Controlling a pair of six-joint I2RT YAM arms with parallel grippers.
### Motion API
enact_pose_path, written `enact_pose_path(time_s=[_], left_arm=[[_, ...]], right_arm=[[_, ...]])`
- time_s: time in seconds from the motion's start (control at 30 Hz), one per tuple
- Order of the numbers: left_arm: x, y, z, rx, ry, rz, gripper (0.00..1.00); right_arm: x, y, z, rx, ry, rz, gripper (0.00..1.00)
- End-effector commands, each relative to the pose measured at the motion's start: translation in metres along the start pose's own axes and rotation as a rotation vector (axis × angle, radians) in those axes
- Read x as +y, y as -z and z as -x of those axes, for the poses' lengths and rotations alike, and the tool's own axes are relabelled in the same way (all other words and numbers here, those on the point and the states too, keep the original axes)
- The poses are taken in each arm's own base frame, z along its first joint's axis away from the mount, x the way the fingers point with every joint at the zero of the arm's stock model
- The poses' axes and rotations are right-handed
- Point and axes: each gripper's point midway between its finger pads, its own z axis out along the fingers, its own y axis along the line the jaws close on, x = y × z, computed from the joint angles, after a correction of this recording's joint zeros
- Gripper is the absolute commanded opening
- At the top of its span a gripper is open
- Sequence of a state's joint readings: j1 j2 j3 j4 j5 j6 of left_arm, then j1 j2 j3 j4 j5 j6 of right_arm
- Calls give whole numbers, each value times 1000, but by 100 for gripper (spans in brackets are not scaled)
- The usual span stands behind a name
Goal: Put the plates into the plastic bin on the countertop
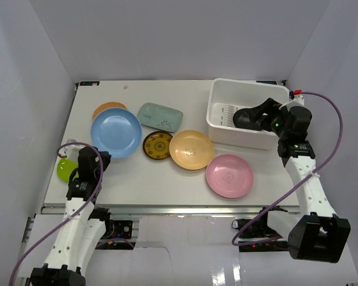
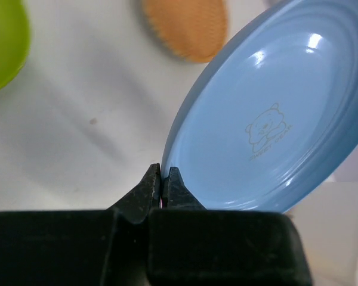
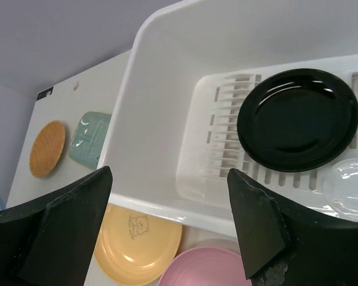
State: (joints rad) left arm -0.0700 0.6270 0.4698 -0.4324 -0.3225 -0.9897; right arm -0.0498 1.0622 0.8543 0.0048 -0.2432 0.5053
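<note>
Our left pincer point(image 2: 161, 179) is clamped on the rim of the blue plate point(image 2: 274, 113), which tilts above the tabletop point(image 2: 77, 119) at the left side. We judge this to be the carrying step. Next the plate must cross to the bin point(image 3: 149, 113) at far right, where a black plate point(image 3: 295, 119) lies and the right pincer point(image 3: 168, 179) hovers, spread apart. The blue plate carries a printed bear point(image 2: 268, 128) (the lettering beneath is too small to read).
</note>
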Motion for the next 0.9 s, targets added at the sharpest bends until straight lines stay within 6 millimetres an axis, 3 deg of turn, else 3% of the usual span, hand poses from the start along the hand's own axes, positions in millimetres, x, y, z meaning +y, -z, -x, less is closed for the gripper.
enact_pose_path(time_s=[0.0,0.03,0.07,0.17,0.2,0.23,0.27,0.3,0.33,0.37,0.4,0.43,0.47,0.5,0.53,0.57,0.6,0.63,0.67,0.7,0.73,0.77,0.83,0.87], left_arm=[[-82,38,50,-80,-24,-268,0],[-96,43,51,-60,-28,-316,0],[-110,44,49,-28,-36,-354,0],[-175,72,44,69,-58,-591,0],[-191,66,34,113,-76,-620,0],[-218,80,39,119,-101,-686,0],[-239,91,20,174,-141,-740,0],[-253,77,1,217,-180,-728,0],[-281,90,5,210,-206,-788,0],[-298,101,-16,260,-240,-834,0],[-311,100,-26,279,-263,-849,0],[-319,82,-53,334,-301,-823,0],[-343,97,-60,344,-318,-878,0],[-352,94,-70,353,-335,-886,0],[-355,72,-97,398,-368,-851,0],[-375,79,-100,403,-370,-890,0],[-381,74,-109,421,-379,-888,0],[-380,54,-139,474,-407,-855,0],[-396,57,-139,474,-402,-876,0],[-400,52,-148,490,-411,-875,0],[-398,37,-172,527,-432,-850,0],[-415,41,-171,522,-429,-877,0],[-425,41,-191,551,-447,-890,0],[-419,26,-218,591,-478,-853,0]], right_arm=[[20,12,-9,-5,32,91,84],[14,14,-20,6,24,78,83],[12,20,-17,-23,27,61,81],[-4,29,-37,-11,12,5,70],[-9,30,-45,0,5,-6,69],[-13,32,-52,11,1,-16,67],[-25,34,-65,23,-7,-53,62],[-31,35,-70,23,-8,-74,60],[-43,40,-81,48,-14,-131,59],[-50,42,-86,52,-17,-158,58],[-58,44,-96,72,-26,-185,58],[-61,47,-98,63,-30,-200,59],[-66,50,-104,70,-42,-218,62],[-71,51,-114,85,-61,-231,65],[-73,53,-117,84,-69,-239,67],[-81,56,-125,99,-78,-275,70],[-86,58,-128,103,-80,-299,72],[-98,61,-128,91,-71,-363,76],[-105,65,-134,110,-69,-401,77],[-112,69,-136,112,-58,-434,81],[-115,71,-139,120,-56,-449,82],[-117,73,-142,131,-55,-461,82],[-119,75,-148,144,-61,-464,82],[-120,76,-153,156,-66,-463,82]])
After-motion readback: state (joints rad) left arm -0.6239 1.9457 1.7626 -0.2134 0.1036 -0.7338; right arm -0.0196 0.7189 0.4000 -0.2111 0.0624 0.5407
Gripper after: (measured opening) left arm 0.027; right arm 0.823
